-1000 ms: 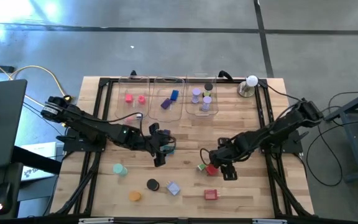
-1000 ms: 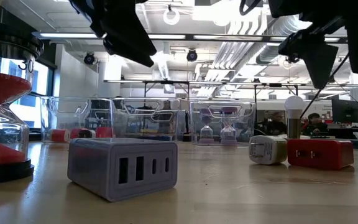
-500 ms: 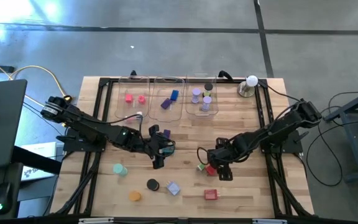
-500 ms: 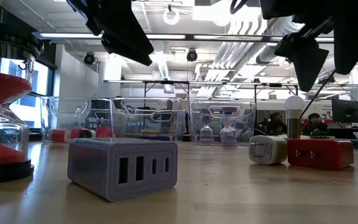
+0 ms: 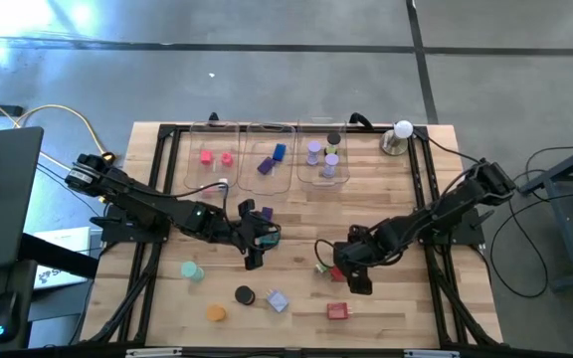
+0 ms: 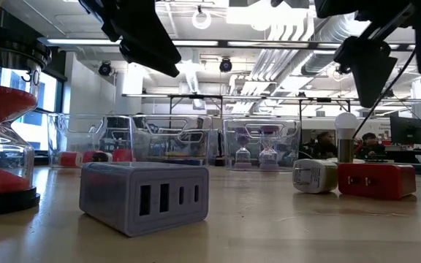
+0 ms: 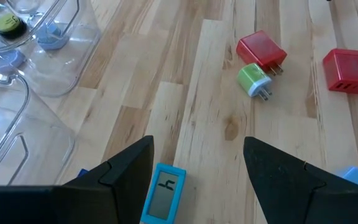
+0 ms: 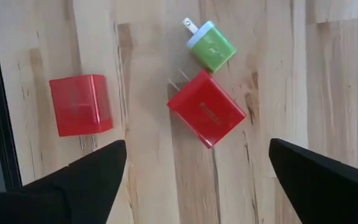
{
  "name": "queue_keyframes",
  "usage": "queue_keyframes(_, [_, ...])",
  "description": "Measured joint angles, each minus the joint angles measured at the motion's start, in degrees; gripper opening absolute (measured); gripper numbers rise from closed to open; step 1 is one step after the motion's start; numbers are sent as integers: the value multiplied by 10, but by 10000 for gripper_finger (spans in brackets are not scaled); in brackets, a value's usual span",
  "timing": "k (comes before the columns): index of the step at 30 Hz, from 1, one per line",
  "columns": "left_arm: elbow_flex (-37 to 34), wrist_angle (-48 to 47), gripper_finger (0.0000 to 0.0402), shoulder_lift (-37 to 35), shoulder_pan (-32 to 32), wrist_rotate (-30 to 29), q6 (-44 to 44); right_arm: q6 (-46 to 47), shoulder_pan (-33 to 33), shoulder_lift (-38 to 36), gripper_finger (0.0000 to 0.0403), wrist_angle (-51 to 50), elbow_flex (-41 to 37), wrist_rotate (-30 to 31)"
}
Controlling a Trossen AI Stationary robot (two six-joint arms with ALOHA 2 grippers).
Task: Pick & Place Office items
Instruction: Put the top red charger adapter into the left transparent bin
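Writing: blue timer between the left pincer's fingers shows one mark like an "h" on its screen; embossed lettering on the red plug charger is too small to read.
Left pincer: near desk centre, fingers spread either side of the blue timer, not visibly squeezing it.
Right pincer: over the desk at about 5 o'clock from centre, fingers spread wide, pinching nothing; the red plug charger and green plug lie below it, touching each other.
Red chargers: two seen from the right wrist — the pronged one and a red cube apart from it at its 9 o'clock.
Trays: three clear trays in a row at the desk's 12 o'clock edge; two pink pieces and a pink-and-white one in the left one, blue and purple in the middle, purple and one black disc in the right.
Loose pieces at 7 o'clock: teal piece, black disc, orange disc, lavender charger.
Desk: pale wood planks.
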Motion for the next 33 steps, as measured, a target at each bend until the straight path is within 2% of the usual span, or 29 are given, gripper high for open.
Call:
queue_keyframes(9, [0,42,241,0,-3,0,7,-87,17,0,359,2,0,48])
queue_keyframes(18, [0,81,241,0,-10,0,2,-123,22,9,346,2,-1,42])
queue_keyframes(33, [1,145,241,44,-37,4,-8,-187,28,101,345,46,-1,64])
